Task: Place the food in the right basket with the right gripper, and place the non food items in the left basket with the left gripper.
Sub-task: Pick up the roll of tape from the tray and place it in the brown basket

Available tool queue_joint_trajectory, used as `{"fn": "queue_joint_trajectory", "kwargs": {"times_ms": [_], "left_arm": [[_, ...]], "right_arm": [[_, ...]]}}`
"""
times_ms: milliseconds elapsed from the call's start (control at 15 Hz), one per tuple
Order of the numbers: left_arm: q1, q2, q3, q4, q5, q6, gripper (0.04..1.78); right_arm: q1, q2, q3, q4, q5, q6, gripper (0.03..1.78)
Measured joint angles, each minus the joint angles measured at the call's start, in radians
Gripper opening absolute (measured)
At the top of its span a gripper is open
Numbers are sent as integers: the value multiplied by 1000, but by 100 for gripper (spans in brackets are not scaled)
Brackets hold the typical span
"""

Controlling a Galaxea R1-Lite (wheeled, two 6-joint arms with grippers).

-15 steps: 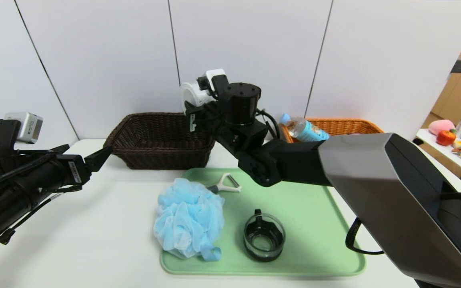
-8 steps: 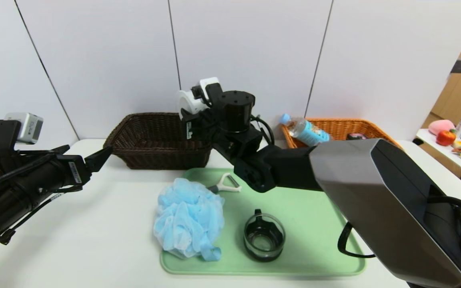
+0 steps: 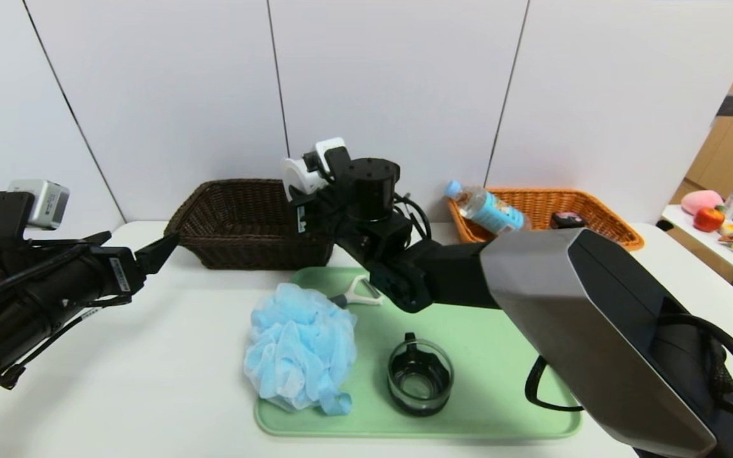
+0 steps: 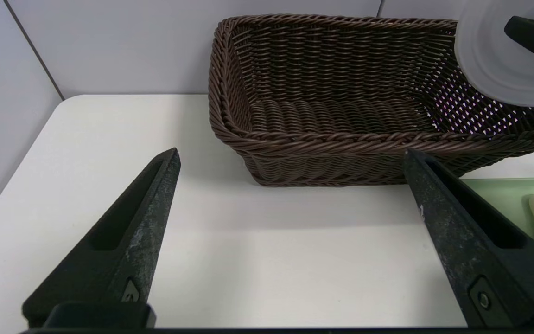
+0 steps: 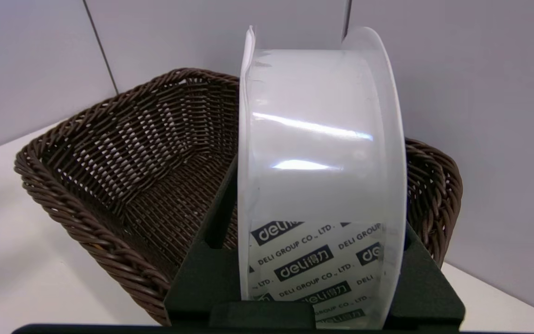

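Note:
My right gripper (image 3: 308, 186) is shut on the roll of tape (image 3: 294, 176), held on edge above the right end of the dark brown left basket (image 3: 245, 222). In the right wrist view the tape (image 5: 318, 153) fills the right gripper (image 5: 318, 208), with the basket (image 5: 123, 153) beneath. The left gripper (image 4: 291, 153) hangs open and empty over the table, left of that basket (image 4: 341, 116). The blue pouf (image 3: 300, 346), peeler (image 3: 360, 292) and glass cup (image 3: 419, 376) lie on the green tray (image 3: 500, 356). The water bottle (image 3: 484, 208) and black box (image 3: 567, 219) rest in the orange right basket (image 3: 602, 213).
The right arm's silver-grey shell (image 3: 595, 331) hides the tray's right side. A side table (image 3: 723, 245) with toy food stands far right. White wall panels stand close behind both baskets.
The right arm has come lower with the tape, a little toward the brown basket. The left arm has not moved.

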Motion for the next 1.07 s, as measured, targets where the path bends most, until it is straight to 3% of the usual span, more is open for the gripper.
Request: {"fn": "queue_joint_trajectory", "kwargs": {"times_ms": [800,1067], "left_arm": [[1,26,-5,-35,0,5,169],[1,30,-4,-36,0,4,169]], "right_arm": [[-4,34,0,19,18,-1,59],[-4,36,0,20,19,-1,98]]}}
